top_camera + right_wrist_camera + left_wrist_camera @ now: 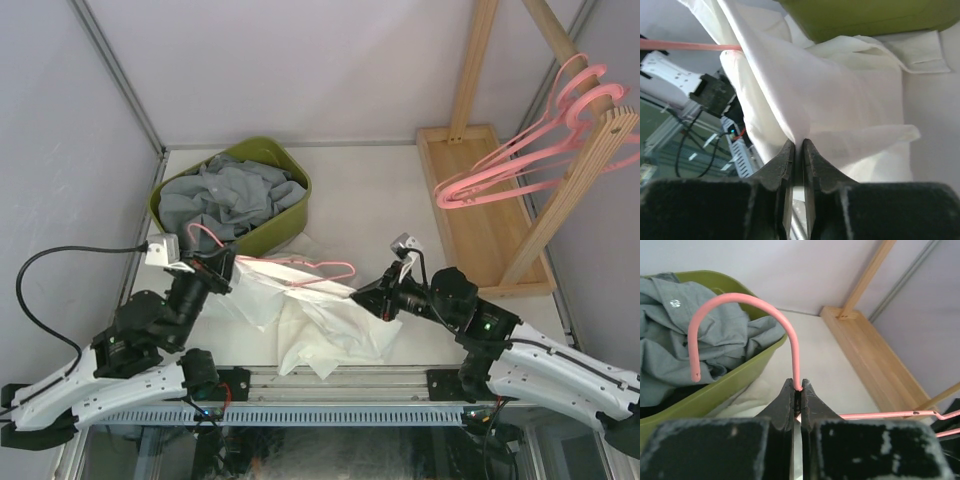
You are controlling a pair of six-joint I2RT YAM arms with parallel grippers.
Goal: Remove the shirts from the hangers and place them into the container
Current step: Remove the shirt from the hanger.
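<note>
A pink hanger (312, 270) lies over the front of the table with a white shirt (320, 325) still draped on it. My left gripper (222, 268) is shut on the stem of this hanger's hook (740, 299), just below the curve, with its tips (798, 388) pinching the thin rod. My right gripper (372, 296) is shut on a fold of the white shirt (840, 100), cloth pinched between the tips (797, 145). The olive-green container (262, 144) stands at the back left with a grey shirt (225, 195) crumpled in it.
A wooden rack base (480, 200) sits at the back right. Its slanted pole (575, 50) carries bare pink hangers (520, 160). The container's rim (735, 382) is close behind the left gripper. Grey walls close in the table.
</note>
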